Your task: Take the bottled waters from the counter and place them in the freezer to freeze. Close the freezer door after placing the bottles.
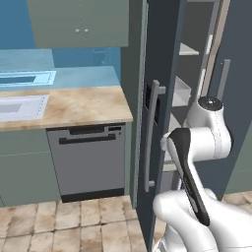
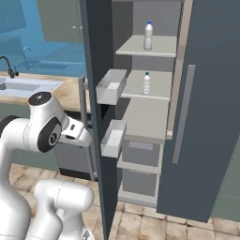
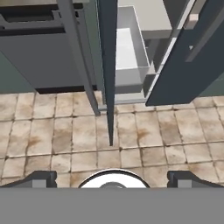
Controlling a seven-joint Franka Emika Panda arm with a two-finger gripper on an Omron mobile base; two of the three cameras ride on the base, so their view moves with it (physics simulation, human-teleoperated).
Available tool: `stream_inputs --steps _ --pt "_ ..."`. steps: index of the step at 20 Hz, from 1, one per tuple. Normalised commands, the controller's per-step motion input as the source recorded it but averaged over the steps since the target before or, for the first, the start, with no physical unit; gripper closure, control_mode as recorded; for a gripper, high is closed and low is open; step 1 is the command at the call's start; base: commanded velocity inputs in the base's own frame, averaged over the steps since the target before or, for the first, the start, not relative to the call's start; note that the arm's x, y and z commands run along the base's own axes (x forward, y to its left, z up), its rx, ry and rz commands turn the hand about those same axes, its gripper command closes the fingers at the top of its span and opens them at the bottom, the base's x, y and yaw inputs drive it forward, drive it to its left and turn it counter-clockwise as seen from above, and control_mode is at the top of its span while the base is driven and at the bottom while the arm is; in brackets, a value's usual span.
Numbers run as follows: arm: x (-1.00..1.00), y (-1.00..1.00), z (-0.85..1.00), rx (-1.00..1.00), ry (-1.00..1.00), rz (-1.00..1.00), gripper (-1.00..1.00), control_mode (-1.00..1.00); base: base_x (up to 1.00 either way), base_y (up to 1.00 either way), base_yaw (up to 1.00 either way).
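Observation:
Two bottled waters stand upright inside the open freezer: one on the top shelf, the other on the shelf below. The freezer door is swung wide open and shows edge-on, with its white bins facing the shelves. My gripper is open with nothing between its fingertips. It points down at the tiled floor just outside the door's edge, near the bar handle. The beige counter lies to the left.
A dark grey dishwasher sits under the counter, close to the open door. The white sink is inset at the counter's left. The fridge's right-hand door is shut. My arm's wrist stands before the shelves.

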Motion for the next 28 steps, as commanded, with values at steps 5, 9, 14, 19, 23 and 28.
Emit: stream_inputs --steps 5,9,14,19,23,28 --pt "0.2 0.53 0.0 -0.05 -0.08 -0.21 -1.0 -1.0 0.0 0.0 0.0" --pt "0.58 0.6 0.0 -0.11 -0.13 -0.3 -1.0 -1.0 0.0 0.0 0.0" --pt "0.67 0.56 0.0 -0.12 -0.08 -0.36 -1.0 -1.0 0.0 0.0 0.0" --pt "0.52 0.18 -0.11 -0.12 0.0 -0.41 -1.0 -1.0 0.0 0.0 0.0" --pt "0.38 0.11 0.0 -0.13 -0.03 -0.24 -1.0 -1.0 0.0 0.0 0.0" --pt "0.14 -0.07 -0.12 -0.13 -0.01 -0.17 -1.0 -1.0 0.0 0.0 0.0"
